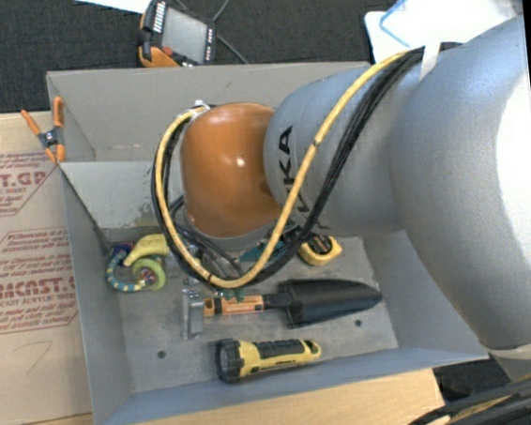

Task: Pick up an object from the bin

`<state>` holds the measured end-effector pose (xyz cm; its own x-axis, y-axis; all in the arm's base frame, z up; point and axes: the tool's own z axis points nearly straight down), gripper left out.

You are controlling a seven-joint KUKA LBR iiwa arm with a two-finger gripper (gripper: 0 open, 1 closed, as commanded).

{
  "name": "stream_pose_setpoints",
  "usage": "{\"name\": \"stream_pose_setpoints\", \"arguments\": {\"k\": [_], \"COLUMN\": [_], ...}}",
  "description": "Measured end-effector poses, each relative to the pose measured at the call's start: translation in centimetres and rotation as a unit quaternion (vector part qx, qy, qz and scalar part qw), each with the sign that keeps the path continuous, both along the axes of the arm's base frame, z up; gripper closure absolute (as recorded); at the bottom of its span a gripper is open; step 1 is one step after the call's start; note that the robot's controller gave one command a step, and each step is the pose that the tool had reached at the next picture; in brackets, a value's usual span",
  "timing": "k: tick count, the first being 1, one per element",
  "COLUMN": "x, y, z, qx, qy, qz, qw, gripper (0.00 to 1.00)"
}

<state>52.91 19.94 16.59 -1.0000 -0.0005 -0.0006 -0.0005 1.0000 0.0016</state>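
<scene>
We cannot tell whether the gripper (193, 316) is open; crowding the black trowel (329, 296), it may mis-grasp.

Even, fairly bright light falls from above on the grey metal bin (158, 360), whose floor reads pale along the near edge. The glossy orange dome cover on the wrist (228, 168) carries a small white glare spot (just above its middle). The broad silver-grey arm casing (470, 185) is lit brightest, and beneath it the bin floor lies in soft shadow, darkest toward the back wall.
</scene>
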Motion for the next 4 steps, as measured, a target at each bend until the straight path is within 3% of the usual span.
{"name": "stream_pose_setpoints", "arguments": {"k": [1, 2, 3, 4], "x": [0.0, 1.3, -1.7, 1.9], "y": [0.0, 0.0, 0.0, -3.1], "z": [0.0, 3.9, 5.1, 0.9], "qx": [0.0, 0.002, 0.0, 0.001], "qy": [0.0, -0.0025, 0.0023, -0.0006], "qz": [0.0, -0.001, -0.015, -0.06], "qw": [1.0, 1.0, 0.9999, 0.9982], "gripper": [0.0, 0.0, 0.0, 0.0]}}
